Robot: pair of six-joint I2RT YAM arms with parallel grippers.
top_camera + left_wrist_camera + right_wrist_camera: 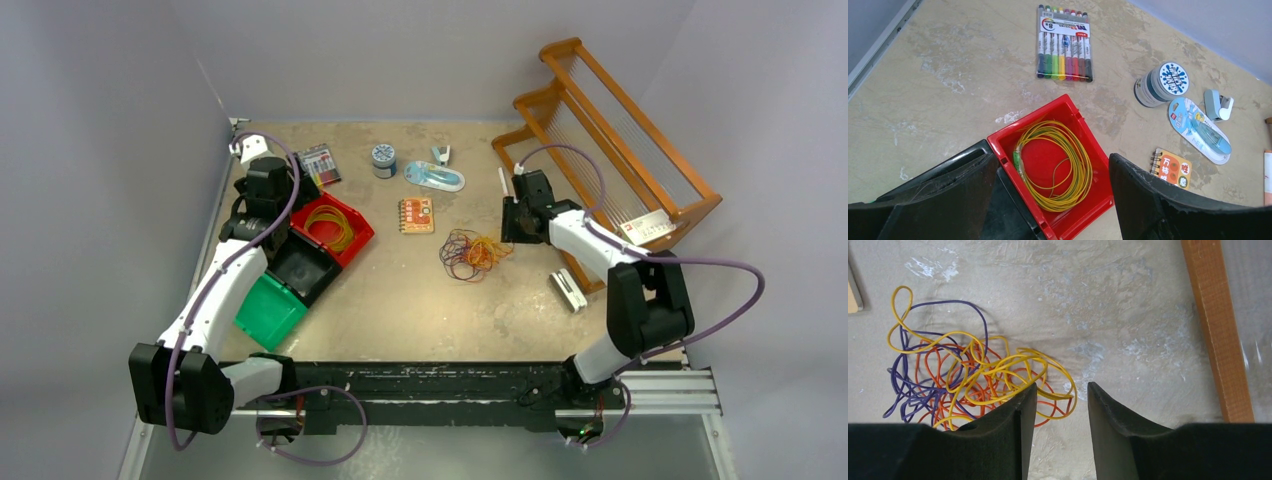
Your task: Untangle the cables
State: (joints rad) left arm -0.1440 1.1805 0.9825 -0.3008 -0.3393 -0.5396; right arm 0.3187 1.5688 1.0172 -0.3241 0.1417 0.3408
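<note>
Where the tangle [472,254] lies: mid-right tabletop [420,320], with purple, orange & yellow cables knotted in one heap.
right gripper [1060,390]: closing, grasping nothing, at the tangle's right edge. Its wrist cam shows one yellow loop crossing the gap betw. the fingertips, w/ the rest of the knot spreading left. The top cam is too small to show that.
yellow coil [1083,170]: a single-colour bundle lying inside the red bin [1068,102]. The wrist cam shows a green tie on its left side; the top cam gives only a yellow ring.
left gripper [1052,157]: fingers wide apart, empty; the red bin shows betw. them.
top cam: black bin [305,268] & green bin [268,310] in a row w/ the red one; wooden rack [620,140] at far right.
left wrist cam: marker pack [1064,47] lies beyond the red bin.
</note>
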